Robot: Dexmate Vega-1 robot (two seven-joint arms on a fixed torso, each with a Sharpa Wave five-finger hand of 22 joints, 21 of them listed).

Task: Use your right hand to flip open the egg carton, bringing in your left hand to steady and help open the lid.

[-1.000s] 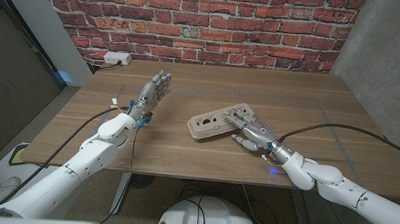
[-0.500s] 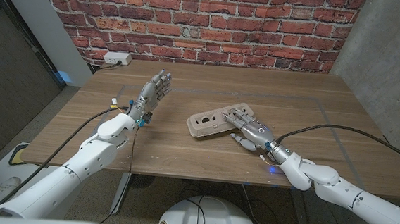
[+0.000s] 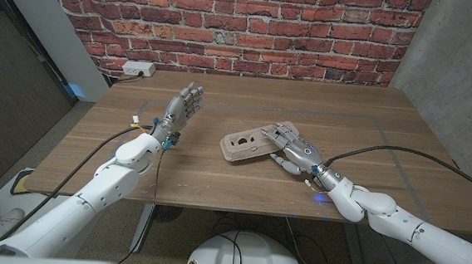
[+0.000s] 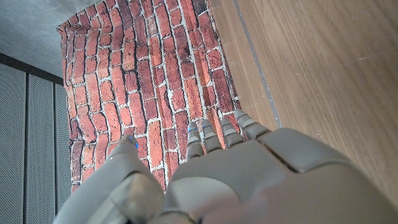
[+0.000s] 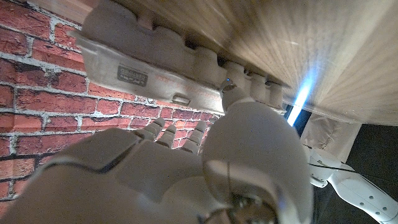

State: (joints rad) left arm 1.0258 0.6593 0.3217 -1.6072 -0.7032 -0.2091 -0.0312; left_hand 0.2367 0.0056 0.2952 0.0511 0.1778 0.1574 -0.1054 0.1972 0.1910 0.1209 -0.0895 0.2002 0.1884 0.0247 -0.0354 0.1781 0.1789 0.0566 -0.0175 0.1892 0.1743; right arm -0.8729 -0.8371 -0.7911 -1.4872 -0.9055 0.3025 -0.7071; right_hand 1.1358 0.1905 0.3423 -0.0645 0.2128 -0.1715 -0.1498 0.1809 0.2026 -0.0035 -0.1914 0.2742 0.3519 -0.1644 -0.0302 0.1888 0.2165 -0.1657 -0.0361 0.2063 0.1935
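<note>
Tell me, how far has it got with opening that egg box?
Early days. Done: the right hand has reached the egg carton and lies on its right end. In hand: working at the lid, which looks closed in the head view. Left: flipping the lid open and bringing in the left hand, which stands raised well apart from the carton.

Matt pulp-paper egg carton (image 3: 256, 144), smooth wood-grain table (image 3: 221, 106), rough brick wall (image 3: 227, 23)

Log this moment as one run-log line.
right robot hand: on egg carton | lid: closed | left robot hand: raised, apart, holds nothing | table
</note>
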